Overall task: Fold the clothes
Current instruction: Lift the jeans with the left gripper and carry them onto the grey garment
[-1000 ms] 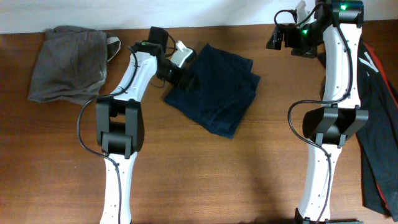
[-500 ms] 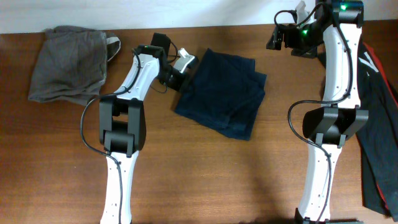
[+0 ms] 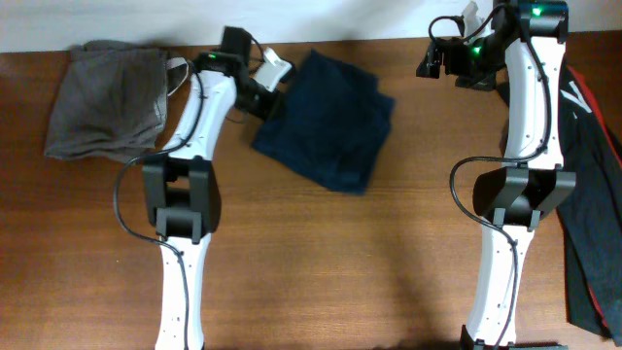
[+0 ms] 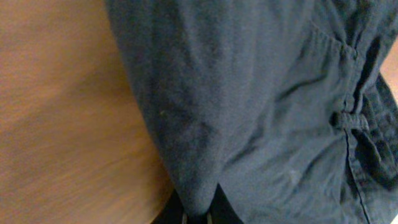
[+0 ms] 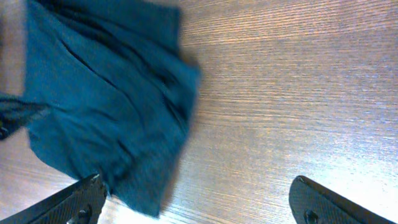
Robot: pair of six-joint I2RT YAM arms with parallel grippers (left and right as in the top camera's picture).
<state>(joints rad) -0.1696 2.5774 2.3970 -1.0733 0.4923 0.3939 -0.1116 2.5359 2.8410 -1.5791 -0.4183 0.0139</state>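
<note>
Across the desk (image 3: 389,262), the left arm (image 3: 199,117) was stretched far forward, its wrist turned toward the middle. The right arm (image 3: 530,97) stood raised at the far right. The folded navy clothes (image 3: 330,122) lay at the desk's far middle, just right of the left tool (image 4: 196,216). Its fingers were pinched narrow on the cloth's left edge. The right tool (image 5: 199,205) gaped wide, holding nothing, well apart from the clothes.

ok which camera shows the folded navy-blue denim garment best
Overhead: the folded navy-blue denim garment shows nearly its whole outline. Left wrist gives only close-up cloth with a belt loop; right wrist shows most of it, blurred and cut off at the frame's edge.
</note>
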